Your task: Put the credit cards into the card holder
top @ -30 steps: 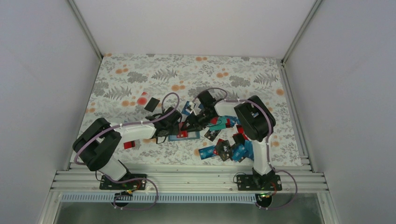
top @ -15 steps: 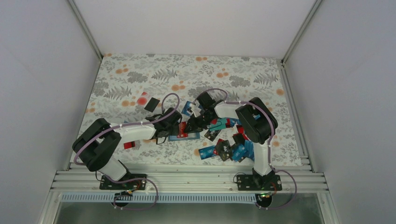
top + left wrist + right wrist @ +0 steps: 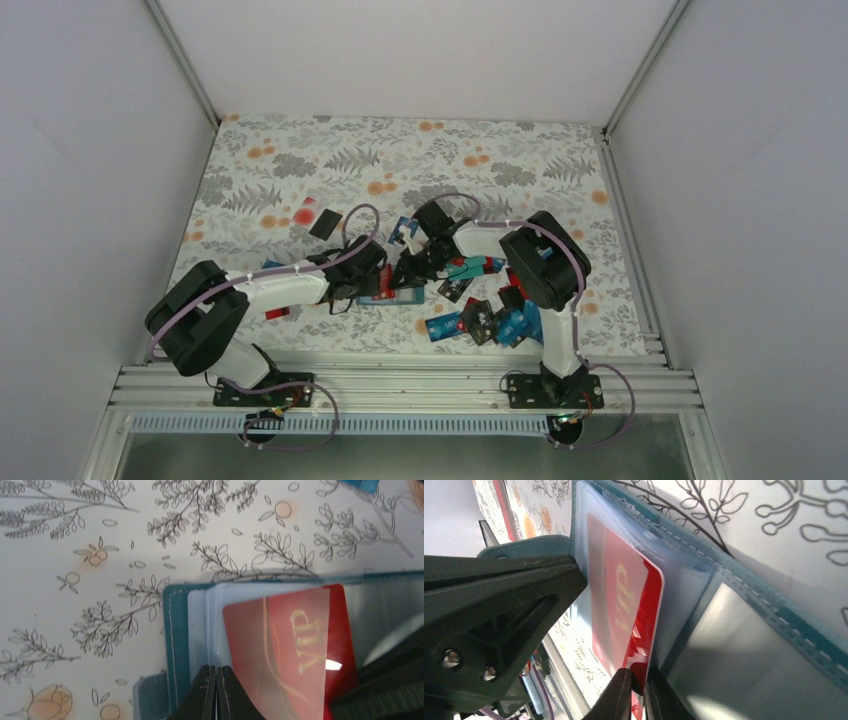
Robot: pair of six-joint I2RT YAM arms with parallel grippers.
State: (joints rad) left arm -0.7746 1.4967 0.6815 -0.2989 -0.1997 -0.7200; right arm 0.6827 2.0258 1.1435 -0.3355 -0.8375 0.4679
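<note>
Compared with one second before, the left arm's elbow had sunk toward the near edge, and the right end effector [image 3: 638, 690] had closed on the red card [image 3: 624, 600]. Nearest the bases, loose credit cards [image 3: 480, 322] lay heaped on the desk [image 3: 300, 160]. Just beyond them the card holder [image 3: 175, 630] lay open, with the red card only partly inside a clear sleeve. I judged that the card could jam or bend at the sleeve mouth if it was pushed at an angle, or that the soft holder could slide if the pressing on it weakened. The left end effector [image 3: 216, 692] was fully closed and held nothing; its tips seemed to press on the holder's sleeves. The right one pinched the card's outer edge. Farther away, a black card [image 3: 324, 224] lay alone.
</note>
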